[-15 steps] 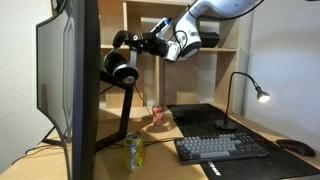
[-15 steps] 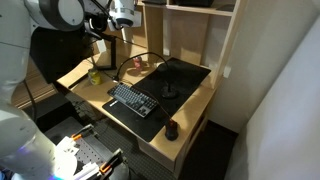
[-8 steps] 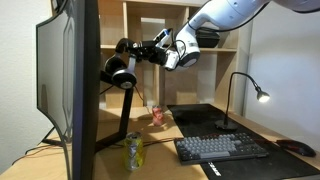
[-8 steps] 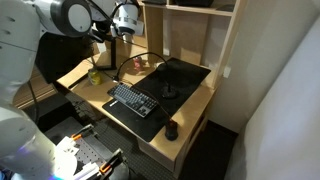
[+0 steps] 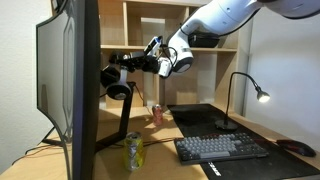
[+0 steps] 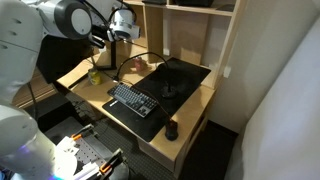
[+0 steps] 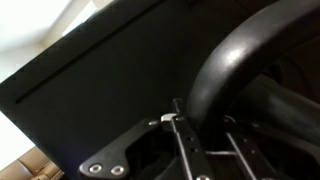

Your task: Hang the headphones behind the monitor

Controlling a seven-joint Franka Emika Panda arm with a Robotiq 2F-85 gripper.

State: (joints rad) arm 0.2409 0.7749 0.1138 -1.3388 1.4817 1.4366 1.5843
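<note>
White arm (image 5: 235, 12) here, smooth rounded shells, glossy in both exterior views. A dark band rings the pale wrist joint (image 5: 181, 52). The gripper (image 5: 133, 63) is black and blocky. In the wrist view, black finger links (image 7: 125, 160) carry small round screws (image 7: 97, 169).

Arm: the white arm (image 5: 235, 12) comes in from the top edge of an exterior view, bent at the elbow and stretched out almost level.
Wrist: the wrist (image 5: 181, 50) is about level.
Gripper: the gripper (image 5: 133, 63) points sideways, held high.
Jaws: closed around the band of the headphones (image 5: 118, 88).
Wrist view: one metal finger (image 7: 185, 150) lies against the band.
</note>
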